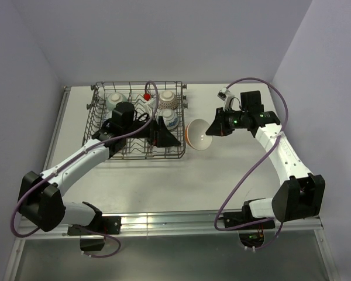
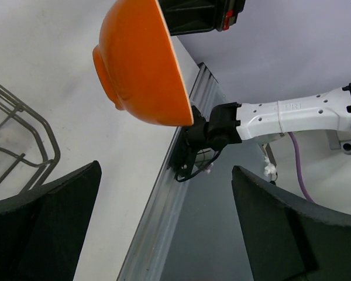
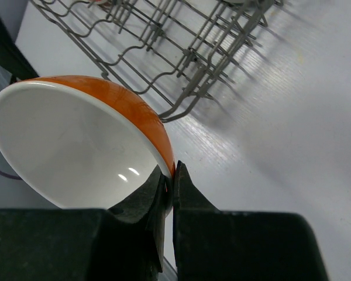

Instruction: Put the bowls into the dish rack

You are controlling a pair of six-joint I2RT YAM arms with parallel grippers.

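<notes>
Orange outside and white within, the bowl (image 1: 199, 134) hangs near the middle of the overhead frame. It is tipped on edge just right of the dish rack (image 1: 99, 126) and looks lifted off the surface (image 1: 234, 175). The right hand (image 3: 171, 175) has it by the rim alone, pinched narrow with one finger inside the lip and one outside. That's a thin hold on glazed ceramic, so the carry wants to be slow with no sharp wrist roll, or the bowl may pivot in the pinch.

Up in the rack's top rows sit a pale green bowl (image 1: 116, 100), a speckled bowl (image 1: 167, 96) and a blue-white bowl (image 1: 169, 119). The tines (image 3: 193, 55) in the lower rows look free.

Here's the catch: the left hand (image 1: 164, 137) hovers over the rack's lower right corner, spread wide with nothing between its fingers, close beside the bowl. My call is to pass the bowl to that hand. Hold the bowl on edge, bring its rim between the left hand's open fingers, and wait until they have closed on it before letting go.
</notes>
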